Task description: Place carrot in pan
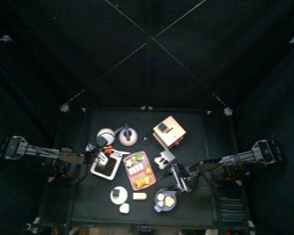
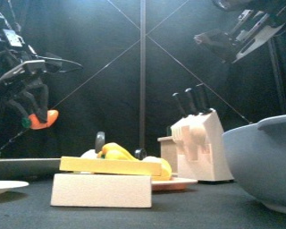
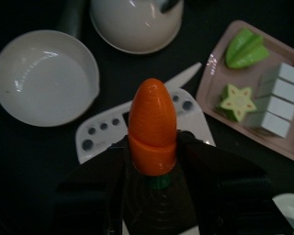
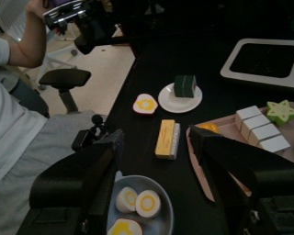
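My left gripper (image 2: 36, 109) hangs well above the table at the left, shut on the orange carrot (image 2: 40, 118). In the left wrist view the carrot (image 3: 152, 119) points out from between the jaws, over a white cooktop. Beyond it lies the round pan (image 3: 135, 23) with a pale inside, which the top view shows as the pan (image 1: 128, 136) left of the knife block. My right gripper (image 4: 153, 138) is open and holds nothing, raised high at the right (image 2: 235, 31).
A white kettle (image 3: 45, 73) sits beside the pan. A pink tray (image 3: 223, 69) holds cut food. A knife block (image 2: 196, 143), a large grey bowl (image 2: 264, 165) and a pale yellow block (image 2: 104, 165) stand near the front. A person (image 4: 15, 101) sits beyond the table.
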`<state>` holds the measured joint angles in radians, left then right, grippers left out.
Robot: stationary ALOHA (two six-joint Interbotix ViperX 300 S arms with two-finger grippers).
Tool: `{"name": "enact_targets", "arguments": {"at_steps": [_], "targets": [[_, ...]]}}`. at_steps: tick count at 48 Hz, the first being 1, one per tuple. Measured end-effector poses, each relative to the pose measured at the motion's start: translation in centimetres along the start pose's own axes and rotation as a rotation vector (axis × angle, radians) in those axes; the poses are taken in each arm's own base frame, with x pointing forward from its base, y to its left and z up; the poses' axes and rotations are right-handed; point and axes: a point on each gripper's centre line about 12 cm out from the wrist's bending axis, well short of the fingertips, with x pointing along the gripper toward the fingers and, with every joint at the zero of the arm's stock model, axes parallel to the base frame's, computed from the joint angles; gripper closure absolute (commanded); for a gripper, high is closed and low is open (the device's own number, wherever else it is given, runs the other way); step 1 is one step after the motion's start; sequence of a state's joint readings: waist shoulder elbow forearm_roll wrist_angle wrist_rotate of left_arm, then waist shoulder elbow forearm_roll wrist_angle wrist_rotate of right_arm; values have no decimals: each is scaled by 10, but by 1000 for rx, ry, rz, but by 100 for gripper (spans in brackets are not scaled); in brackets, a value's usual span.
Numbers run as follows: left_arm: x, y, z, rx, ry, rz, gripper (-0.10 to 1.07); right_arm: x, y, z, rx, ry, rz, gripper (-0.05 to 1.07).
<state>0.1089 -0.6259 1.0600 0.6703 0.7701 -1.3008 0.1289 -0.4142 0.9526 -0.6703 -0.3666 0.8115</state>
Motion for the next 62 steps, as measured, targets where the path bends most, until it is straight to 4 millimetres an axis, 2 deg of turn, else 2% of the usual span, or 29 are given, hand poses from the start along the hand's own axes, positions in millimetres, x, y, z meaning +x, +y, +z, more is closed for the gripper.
{"name": "enact_targets", "arguments": {"at_steps": [10, 17, 25, 39, 62], "targets": [[21, 33, 6, -92, -40, 41, 33, 0, 0, 0, 0, -1, 0, 11], [30, 43, 13, -143, -94, -16, 32, 0, -1, -1, 1, 1, -2, 11], [35, 46, 20, -175, -130, -61, 24, 1, -2, -2, 1, 5, -5, 11], [47, 48, 16, -153, -94, -40, 8, 2, -4, -3, 4, 10, -10, 11], [49, 45, 18, -141, -103, -66, 6, 2, -4, -3, 4, 12, -11, 11]]}}
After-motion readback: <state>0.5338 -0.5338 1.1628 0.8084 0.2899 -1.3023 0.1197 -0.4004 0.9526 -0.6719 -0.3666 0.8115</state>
